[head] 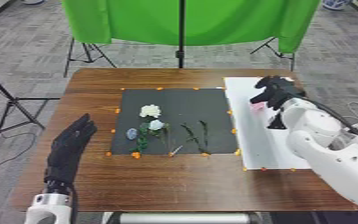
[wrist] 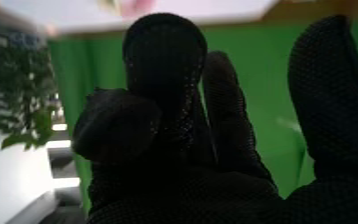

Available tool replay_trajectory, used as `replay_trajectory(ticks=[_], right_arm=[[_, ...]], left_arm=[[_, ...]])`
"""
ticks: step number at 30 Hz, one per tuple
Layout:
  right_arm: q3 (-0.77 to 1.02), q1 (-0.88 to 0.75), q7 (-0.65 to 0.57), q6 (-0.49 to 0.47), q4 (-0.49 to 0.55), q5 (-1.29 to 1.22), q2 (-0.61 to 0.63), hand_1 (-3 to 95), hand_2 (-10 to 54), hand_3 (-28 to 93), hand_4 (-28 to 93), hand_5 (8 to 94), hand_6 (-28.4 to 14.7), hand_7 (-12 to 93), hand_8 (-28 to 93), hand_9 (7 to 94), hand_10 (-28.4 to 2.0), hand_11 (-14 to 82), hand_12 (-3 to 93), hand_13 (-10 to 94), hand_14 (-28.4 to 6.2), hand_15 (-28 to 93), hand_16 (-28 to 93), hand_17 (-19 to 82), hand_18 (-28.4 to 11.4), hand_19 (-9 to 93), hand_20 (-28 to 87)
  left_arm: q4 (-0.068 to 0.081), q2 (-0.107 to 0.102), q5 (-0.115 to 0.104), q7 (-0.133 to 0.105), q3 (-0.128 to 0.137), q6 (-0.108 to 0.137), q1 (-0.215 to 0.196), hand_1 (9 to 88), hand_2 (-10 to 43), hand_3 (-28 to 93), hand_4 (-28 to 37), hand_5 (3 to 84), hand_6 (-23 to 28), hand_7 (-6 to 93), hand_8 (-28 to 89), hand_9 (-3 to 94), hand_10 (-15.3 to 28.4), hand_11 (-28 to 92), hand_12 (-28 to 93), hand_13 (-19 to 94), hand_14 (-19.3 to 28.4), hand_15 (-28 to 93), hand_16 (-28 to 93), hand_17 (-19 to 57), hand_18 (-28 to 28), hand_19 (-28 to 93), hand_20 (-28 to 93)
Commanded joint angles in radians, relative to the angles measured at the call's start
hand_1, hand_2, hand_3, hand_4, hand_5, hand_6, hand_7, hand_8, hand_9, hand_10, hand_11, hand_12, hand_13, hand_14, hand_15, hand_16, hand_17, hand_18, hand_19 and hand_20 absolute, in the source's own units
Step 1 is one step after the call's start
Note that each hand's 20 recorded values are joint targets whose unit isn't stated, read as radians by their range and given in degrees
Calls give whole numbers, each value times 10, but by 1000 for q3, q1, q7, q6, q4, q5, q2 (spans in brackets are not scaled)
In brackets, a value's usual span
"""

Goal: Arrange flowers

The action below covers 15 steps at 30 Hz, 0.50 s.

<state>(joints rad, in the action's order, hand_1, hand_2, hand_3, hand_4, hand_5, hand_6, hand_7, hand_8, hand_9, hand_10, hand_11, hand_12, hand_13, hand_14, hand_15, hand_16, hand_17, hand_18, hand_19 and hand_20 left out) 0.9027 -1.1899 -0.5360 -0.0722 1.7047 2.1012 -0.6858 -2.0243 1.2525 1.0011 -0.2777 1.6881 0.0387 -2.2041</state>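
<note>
In the head view, my right hand [head: 283, 92] is over the white board [head: 261, 150] at the right, beside a pink flower [head: 258, 106]. The right wrist view has my right hand [wrist: 198, 145] with fingers mostly extended, one bent, and nothing held; blurred pink petals [wrist: 138, 6] appear beyond the fingertips. On the dark mat [head: 167, 97] lie a white blossom [head: 150, 111], a paler blossom [head: 156, 125] below it, green leafy stems [head: 143, 142] and thin green sprigs [head: 193, 136]. My left hand [head: 70, 149] is open over the table's left side, fingers straight.
A bluish oval piece [head: 132, 133] and a small light stick [head: 176, 150] are on the mat. Orange bits [head: 135, 155] dot the edges of mat and board on the brown table [head: 175, 187]. A green cloth [head: 140, 25] hangs on stands behind the table.
</note>
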Motion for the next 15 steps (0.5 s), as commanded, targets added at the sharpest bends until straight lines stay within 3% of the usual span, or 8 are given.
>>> replay_trajectory(ticks=[1,5,8,11,13,15], right_arm=[[-44,-17,-30,-88,-53,40,-34,369,-95,630,-161,497,8,89,-68,623,-163,116,198,852,-57,539,330,585,-128,932,467],[-77,-23,-43,-40,-87,60,-41,427,-95,633,-179,510,11,102,-70,635,-156,125,196,860,-48,545,320,598,-112,932,455],[-123,-16,-50,117,-135,86,-49,500,-95,633,-192,574,3,133,-80,693,-151,152,191,885,-34,542,317,627,-92,932,445],[-151,-8,-40,256,-167,82,-50,599,-95,558,-180,673,-14,156,22,793,-124,93,284,911,-23,532,327,653,-80,932,442],[-141,-11,-30,289,-155,77,-44,656,-95,517,-163,766,-23,177,94,875,-110,71,339,930,-17,524,340,675,-73,932,442],[-130,-13,-23,332,-126,67,-34,668,-95,514,-159,785,-25,181,105,895,-107,75,351,935,-15,528,340,680,-71,932,443]], left_arm=[[1,6,5,14,0,0,-5,291,-95,653,-164,406,33,81,-46,366,109,102,164,271,148,123,71,0,150,37,187],[-1,8,4,15,3,3,-12,290,-95,654,-165,405,33,80,-46,367,109,102,164,272,148,122,71,0,150,37,186],[-3,8,3,15,3,4,-15,291,-95,653,-165,406,33,79,-46,366,109,101,164,272,147,122,71,1,150,37,187],[-3,8,2,13,3,3,-16,293,-95,652,-164,404,34,78,-45,366,109,101,164,272,148,122,71,1,150,36,187],[-4,6,3,12,4,4,-17,294,-95,651,-165,404,34,78,-45,366,109,101,164,271,148,122,71,1,150,37,186],[-5,5,1,12,5,4,-20,294,-95,651,-165,404,34,78,-45,366,109,101,164,271,148,122,72,1,150,36,186]])
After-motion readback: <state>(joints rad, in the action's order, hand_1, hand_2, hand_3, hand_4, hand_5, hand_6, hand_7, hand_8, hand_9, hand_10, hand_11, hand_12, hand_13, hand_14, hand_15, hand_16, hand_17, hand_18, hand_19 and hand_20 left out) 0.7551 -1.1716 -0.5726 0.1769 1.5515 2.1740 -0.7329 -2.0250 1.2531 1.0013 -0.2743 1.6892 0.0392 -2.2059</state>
